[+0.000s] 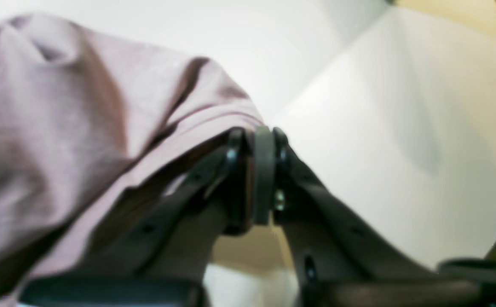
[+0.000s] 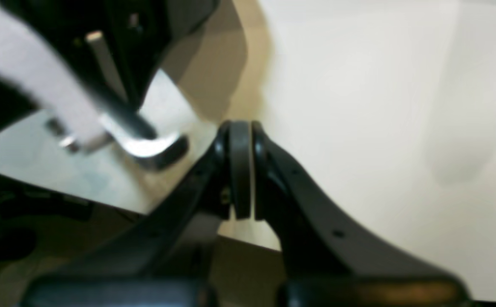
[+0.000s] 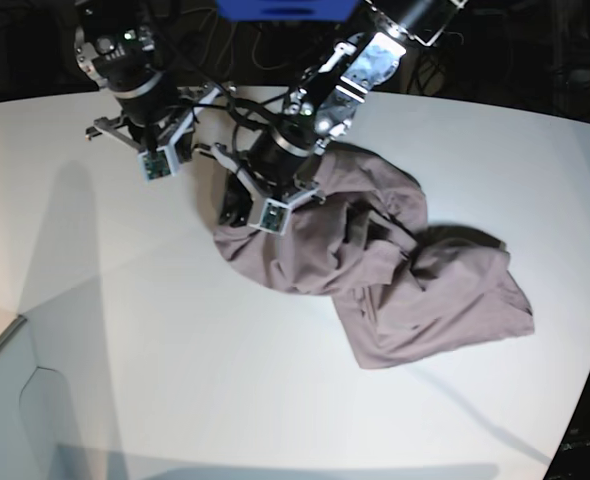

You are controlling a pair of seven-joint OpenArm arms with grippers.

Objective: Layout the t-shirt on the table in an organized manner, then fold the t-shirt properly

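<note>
T-shirt (image 3: 375, 260) is heaped, crumpled, right of centre on the table (image 3: 175, 380). Its hem is pinched by the left gripper (image 1: 258, 140). The right gripper (image 2: 240, 132) is seen pressed together, empty, far left.

Item one: a bright blue block (image 3: 285, 8), cut off by the top edge of the base view, with a tangle of black cables (image 3: 230, 45) just below it against a dark background. Item two: a tan floor (image 1: 457, 17), seen as a blurred strip in the upper right corner of the left wrist view. Item three: a pale grey panel (image 3: 5, 420) filling the lower left corner of the base view, its make unclear.
</note>
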